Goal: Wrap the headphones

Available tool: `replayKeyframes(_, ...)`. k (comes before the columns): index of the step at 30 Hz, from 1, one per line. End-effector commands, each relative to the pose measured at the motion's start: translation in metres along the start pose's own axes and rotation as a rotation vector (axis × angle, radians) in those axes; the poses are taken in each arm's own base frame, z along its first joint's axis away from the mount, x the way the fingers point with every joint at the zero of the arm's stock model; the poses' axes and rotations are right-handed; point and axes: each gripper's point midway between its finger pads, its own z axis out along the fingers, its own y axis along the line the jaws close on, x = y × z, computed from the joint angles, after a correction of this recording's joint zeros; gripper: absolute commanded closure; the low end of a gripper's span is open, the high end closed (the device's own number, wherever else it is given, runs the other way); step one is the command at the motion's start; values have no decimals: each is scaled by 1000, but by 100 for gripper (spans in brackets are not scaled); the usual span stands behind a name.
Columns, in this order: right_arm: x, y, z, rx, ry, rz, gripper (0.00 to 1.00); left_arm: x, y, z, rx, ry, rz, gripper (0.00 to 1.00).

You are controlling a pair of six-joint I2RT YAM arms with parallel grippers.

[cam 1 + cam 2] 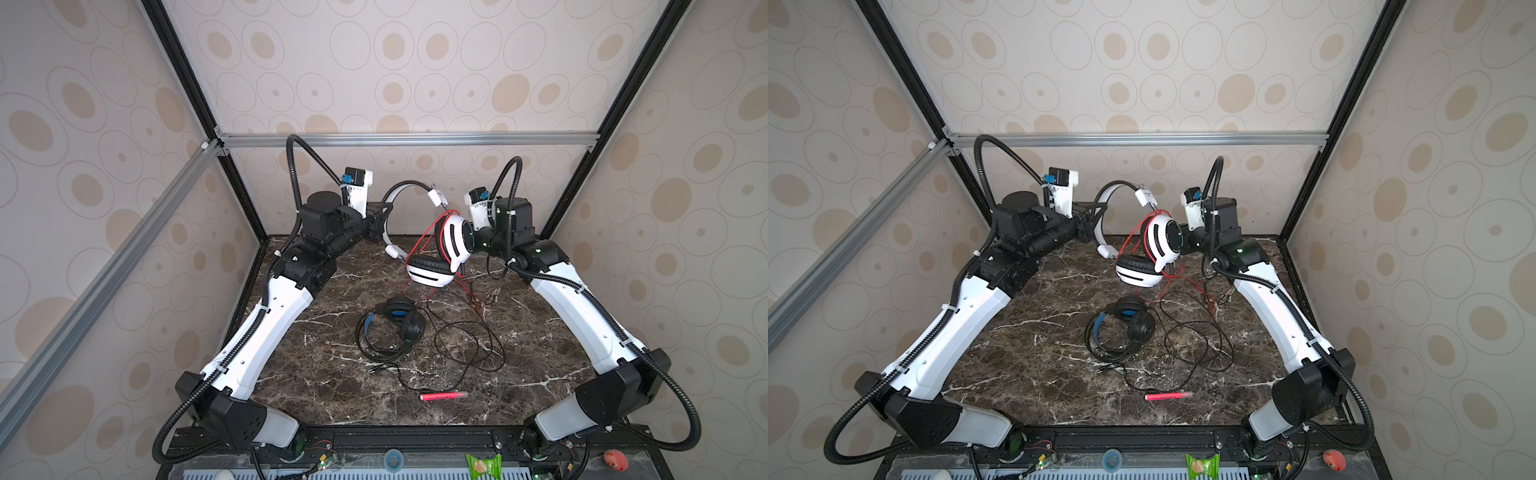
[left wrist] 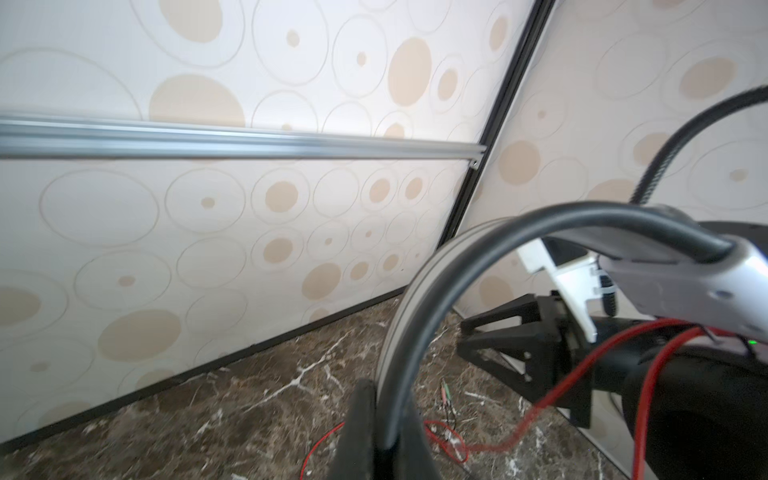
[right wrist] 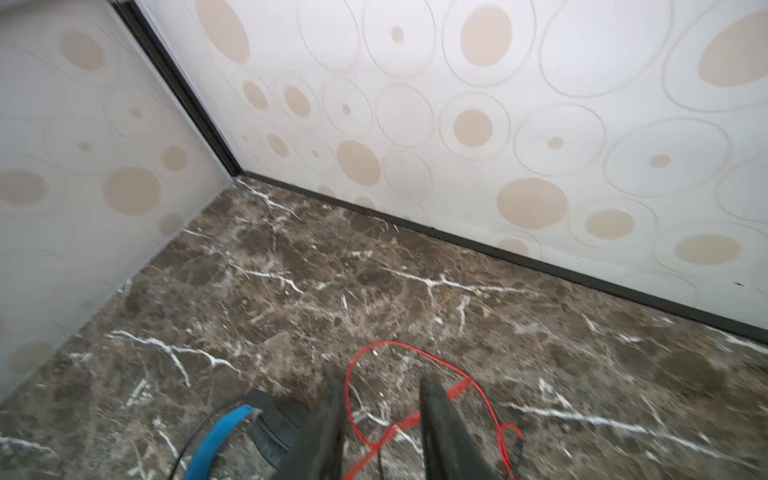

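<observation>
The white headphones [image 1: 430, 272] hang above the back of the marble table [image 1: 332, 386]. My left gripper [image 1: 385, 219] is shut on their grey band [image 2: 415, 316], which passes between its fingers [image 2: 362, 419]. The thin red cord [image 1: 424, 245] loops over the upper ear cup [image 1: 1163, 241] and trails onto the table. My right gripper [image 3: 380, 377] is open beside that ear cup, which mostly hides it in both top views. The red cord [image 3: 415, 349] lies below its parted jaws, not pinched. The black headphones [image 1: 395, 328] with a blue-lined band [image 3: 224, 432] lie mid-table.
A pink-red pen [image 1: 442, 395] lies near the front of the table. The black cord [image 1: 469, 345] sprawls in loose loops right of the black headset. The red cord's plugs [image 2: 446, 392] rest on the marble. Patterned walls and black frame posts [image 1: 582, 187] close in the back and sides.
</observation>
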Motion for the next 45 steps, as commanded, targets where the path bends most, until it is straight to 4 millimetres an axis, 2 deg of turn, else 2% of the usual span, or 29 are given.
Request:
replayKeyframes(1, -22, 28, -3, -172, -94, 15, 62, -50, -22, -9, 102, -130, -50, 100)
replayKeyframes(7, -22, 44, 9, -296, -119, 97, 58, -71, -29, -11, 158, -190, -116, 100)
replayKeyframes(12, -11, 52, 16, -359, -96, 127, 55, -79, -22, -11, 148, -215, -162, 100)
replayKeyframes(15, -6, 54, 9, -371, -95, 114, 40, -83, -16, -12, 132, -222, -186, 100)
replayKeyframes(17, 1, 53, 6, -355, -70, 101, 36, -85, -14, -13, 129, -226, -194, 100)
replayKeyframes(20, 10, 39, 1, -293, -50, 107, 28, -89, -12, -15, 125, -231, -196, 100)
replayKeyframes(22, 13, 19, -4, -256, -57, 164, 25, -90, -13, -14, 127, -228, -196, 100)
replayKeyframes(23, 13, 15, -7, -258, -62, 180, 24, -91, -12, -14, 125, -227, -196, 100)
replayKeyframes(24, 11, 0, -12, -230, -79, 195, 23, -91, -11, -14, 123, -226, -197, 100)
replayKeyframes(31, 15, -26, -28, -139, -56, 169, 21, -99, -10, -10, 132, -232, -198, 100)
replayKeyframes(33, 12, -23, -33, -158, -77, 166, 20, -101, -10, -10, 132, -235, -199, 100)
replayKeyframes(37, 8, -5, -43, -243, -99, 126, 20, -102, -8, -9, 132, -240, -209, 100)
replayKeyframes(45, 16, 24, -70, -352, -83, 71, 18, -104, 0, -4, 136, -247, -247, 100)
